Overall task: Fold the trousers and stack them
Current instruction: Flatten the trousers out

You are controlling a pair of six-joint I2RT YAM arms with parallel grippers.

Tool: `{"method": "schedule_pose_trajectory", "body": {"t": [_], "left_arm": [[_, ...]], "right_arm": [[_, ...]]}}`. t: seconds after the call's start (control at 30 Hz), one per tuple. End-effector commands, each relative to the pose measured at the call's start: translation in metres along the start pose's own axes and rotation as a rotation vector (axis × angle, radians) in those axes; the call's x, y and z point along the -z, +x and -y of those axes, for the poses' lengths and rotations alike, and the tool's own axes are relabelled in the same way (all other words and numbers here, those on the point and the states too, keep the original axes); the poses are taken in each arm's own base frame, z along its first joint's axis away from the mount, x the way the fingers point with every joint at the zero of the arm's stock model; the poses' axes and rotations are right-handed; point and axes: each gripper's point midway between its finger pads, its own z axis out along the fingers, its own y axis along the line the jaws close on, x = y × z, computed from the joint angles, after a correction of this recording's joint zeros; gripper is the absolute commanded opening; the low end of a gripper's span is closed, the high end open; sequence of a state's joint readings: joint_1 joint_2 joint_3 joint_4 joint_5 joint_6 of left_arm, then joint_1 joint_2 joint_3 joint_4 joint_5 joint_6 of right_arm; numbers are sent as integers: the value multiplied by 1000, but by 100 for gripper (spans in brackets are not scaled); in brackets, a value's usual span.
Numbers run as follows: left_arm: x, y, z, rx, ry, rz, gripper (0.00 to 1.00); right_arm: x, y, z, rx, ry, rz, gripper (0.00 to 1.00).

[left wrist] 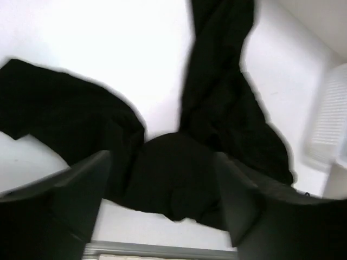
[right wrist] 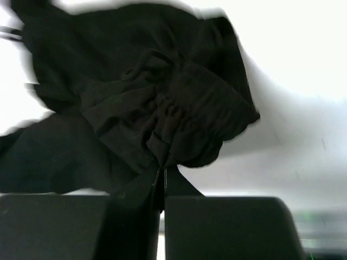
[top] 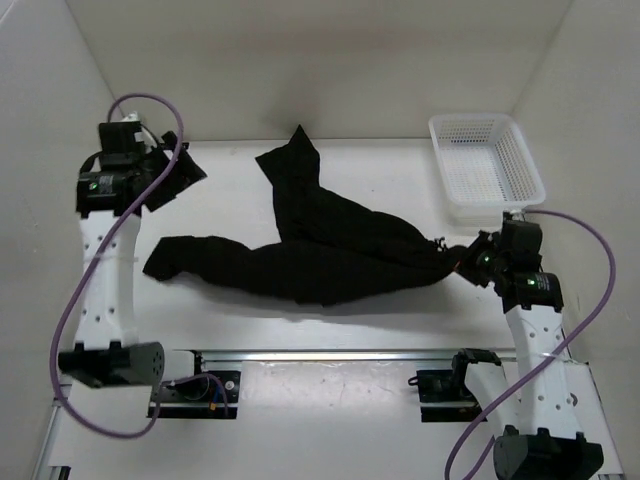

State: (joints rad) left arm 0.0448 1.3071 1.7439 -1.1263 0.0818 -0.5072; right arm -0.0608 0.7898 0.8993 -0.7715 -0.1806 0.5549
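trousers: black trousers (top: 310,250) lie partly on the table (top: 330,400), mid-table, the waist end held up off it. One leg runs to the far edge, the other toward the left edge. The waist end is bunched near the right edge.
right gripper: the right gripper (top: 458,258) is at the waist end, jaws clamped on a gathered wad of cloth; the right wrist view shows fabric pinched between the pads. Likely the anchor, keeping the waist pinned so the legs can be pulled straight.
left gripper: the left gripper (top: 185,172) is up over the far-left corner, jaws wide with nothing between them. The left wrist view looks down on both legs from well above. It is apart from the cloth, probably raised to line up a new grab.
basket: a white mesh basket (top: 478,118) sits in the far-right corner, just beyond the right gripper, not touching the cloth as far as I can tell.
layout: legs splayed in a V, wrinkled, not aligned.
stage: early, no fold made yet.
next: judgement only: the left needs a leg hem, then bring the legs together.
risk: one-point hold, so the cloth may drag or bunch further.
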Motion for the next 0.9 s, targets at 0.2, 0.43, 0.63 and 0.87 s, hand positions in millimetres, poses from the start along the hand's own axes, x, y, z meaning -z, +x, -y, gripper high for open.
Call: {"method": "schedule_pose_trajectory", "body": {"t": [0.2, 0.43, 0.63, 0.87], "left_arm": [[-57, 107, -79, 80, -236, -293, 10], [-81, 172, -156, 316, -399, -356, 90], [-95, 203, -195, 530, -535, -446, 80], [-115, 185, -241, 687, -618, -403, 67]], "right_arm": [[-10, 27, 41, -23, 151, -52, 0], [-15, 15, 32, -5, 133, -65, 0], [-19, 9, 29, 23, 132, -86, 0], [-23, 6, 24, 29, 117, -104, 0]]}}
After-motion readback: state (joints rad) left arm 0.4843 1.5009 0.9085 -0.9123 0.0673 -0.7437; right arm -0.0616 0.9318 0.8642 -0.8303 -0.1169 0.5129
